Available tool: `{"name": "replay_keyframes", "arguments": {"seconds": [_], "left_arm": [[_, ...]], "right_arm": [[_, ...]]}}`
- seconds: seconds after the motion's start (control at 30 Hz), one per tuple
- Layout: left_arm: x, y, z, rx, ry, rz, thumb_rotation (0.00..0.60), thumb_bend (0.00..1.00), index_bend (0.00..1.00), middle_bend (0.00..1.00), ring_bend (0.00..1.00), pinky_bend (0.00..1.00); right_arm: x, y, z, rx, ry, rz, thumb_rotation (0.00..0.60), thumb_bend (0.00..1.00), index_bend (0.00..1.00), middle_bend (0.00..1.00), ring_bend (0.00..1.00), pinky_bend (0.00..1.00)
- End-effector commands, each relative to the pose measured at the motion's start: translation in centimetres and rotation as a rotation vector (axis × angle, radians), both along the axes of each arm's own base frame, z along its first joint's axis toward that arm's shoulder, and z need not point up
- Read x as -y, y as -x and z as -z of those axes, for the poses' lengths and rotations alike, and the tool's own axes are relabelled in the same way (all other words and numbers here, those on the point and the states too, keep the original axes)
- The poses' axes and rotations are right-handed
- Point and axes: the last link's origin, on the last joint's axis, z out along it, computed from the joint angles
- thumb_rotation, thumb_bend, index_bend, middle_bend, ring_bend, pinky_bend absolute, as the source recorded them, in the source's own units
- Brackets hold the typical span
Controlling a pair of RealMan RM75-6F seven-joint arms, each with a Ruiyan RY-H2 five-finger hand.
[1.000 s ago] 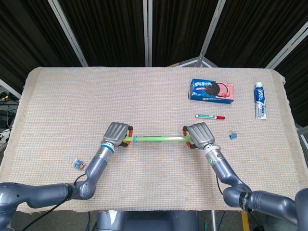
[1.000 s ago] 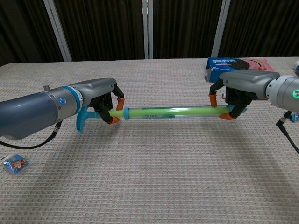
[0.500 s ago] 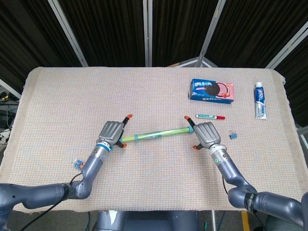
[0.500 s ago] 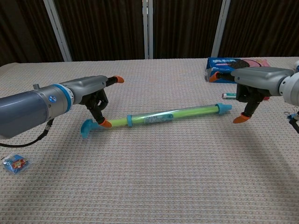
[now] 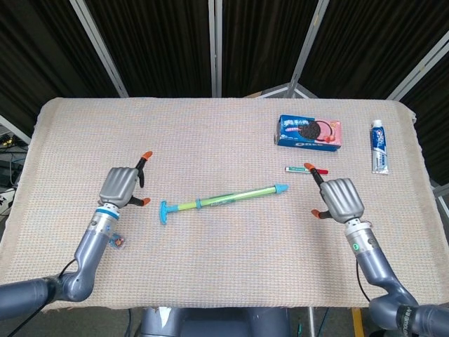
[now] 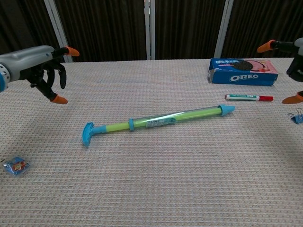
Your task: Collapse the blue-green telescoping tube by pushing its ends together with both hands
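Note:
The blue-green telescoping tube [image 5: 221,199] [image 6: 156,121] lies free on the table cloth, slightly slanted, its flared blue end at the left and its blue tip at the right. My left hand [image 5: 122,187] [image 6: 38,66] hovers well to the left of the flared end, fingers spread and holding nothing. To the right of the tip, clear of the tube, my right hand [image 5: 339,197] is open as well; the chest view shows only its fingers and part of the palm at the right edge.
An Oreo box [image 5: 309,131] [image 6: 242,71], a marker pen [image 5: 306,169] [image 6: 249,97] and a toothpaste tube [image 5: 379,146] lie at the far right. A small blue binder clip [image 6: 297,116] sits near my right hand. A small blue packet [image 6: 15,166] lies at the front left.
Both hands let go of the tube and drew apart outward, left hand leftward, right hand rightward. The tube dropped onto the cloth and now lies slanted.

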Motion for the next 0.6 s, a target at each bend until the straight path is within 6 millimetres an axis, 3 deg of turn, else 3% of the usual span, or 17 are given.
{"name": "replay_keyframes", "arguments": {"seconds": [0.03, 0.1, 0.17, 0.23, 0.3, 0.33, 0.37, 0.6], "left_arm": [[1.4, 1.5, -1.7, 0.008, -0.035, -0.006, 0.6, 0.01, 0.0, 0.0, 0.03, 0.13], [2.6, 2.6, -3.2, 0.013, -0.075, -0.011, 0.6, 0.0, 0.0, 0.0, 0.0, 0.01], [4.2, 3.9, -4.6, 0.026, -0.119, -0.021, 0.6, 0.0, 0.0, 0.0, 0.0, 0.0], [6.3, 5.2, -6.0, 0.041, -0.145, -0.023, 0.6, 0.0, 0.0, 0.0, 0.0, 0.0], [8.0, 6.1, -6.9, 0.053, -0.16, -0.027, 0.6, 0.0, 0.0, 0.0, 0.0, 0.0], [11.1, 7.4, -8.2, 0.076, -0.177, -0.037, 0.6, 0.0, 0.0, 0.0, 0.0, 0.0], [12.1, 7.7, -8.6, 0.085, -0.175, -0.025, 0.6, 0.0, 0.0, 0.0, 0.0, 0.0], [14.0, 9.0, -9.8, 0.089, -0.168, -0.003, 0.6, 0.0, 0.0, 0.0, 0.0, 0.0]], "right_arm": [[-1.7, 1.5, -2.1, 0.04, 0.05, -0.001, 0.6, 0.0, 0.02, 0.48, 0.56, 0.64], [-2.7, 2.5, -3.3, 0.077, 0.089, 0.0, 0.6, 0.0, 0.01, 0.27, 0.33, 0.39], [-4.1, 3.6, -4.6, 0.114, 0.133, 0.004, 0.6, 0.0, 0.0, 0.07, 0.08, 0.13], [-5.8, 4.7, -5.5, 0.155, 0.175, 0.003, 0.6, 0.0, 0.0, 0.0, 0.0, 0.02], [-7.0, 5.5, -6.1, 0.173, 0.194, 0.015, 0.6, 0.0, 0.0, 0.0, 0.0, 0.0], [-9.1, 6.4, -6.9, 0.178, 0.241, 0.021, 0.6, 0.0, 0.0, 0.0, 0.0, 0.0], [-9.8, 6.6, -7.0, 0.173, 0.253, 0.016, 0.6, 0.0, 0.0, 0.0, 0.0, 0.0], [-11.5, 7.0, -7.0, 0.134, 0.285, 0.005, 0.6, 0.0, 0.0, 0.0, 0.0, 0.0]]}}
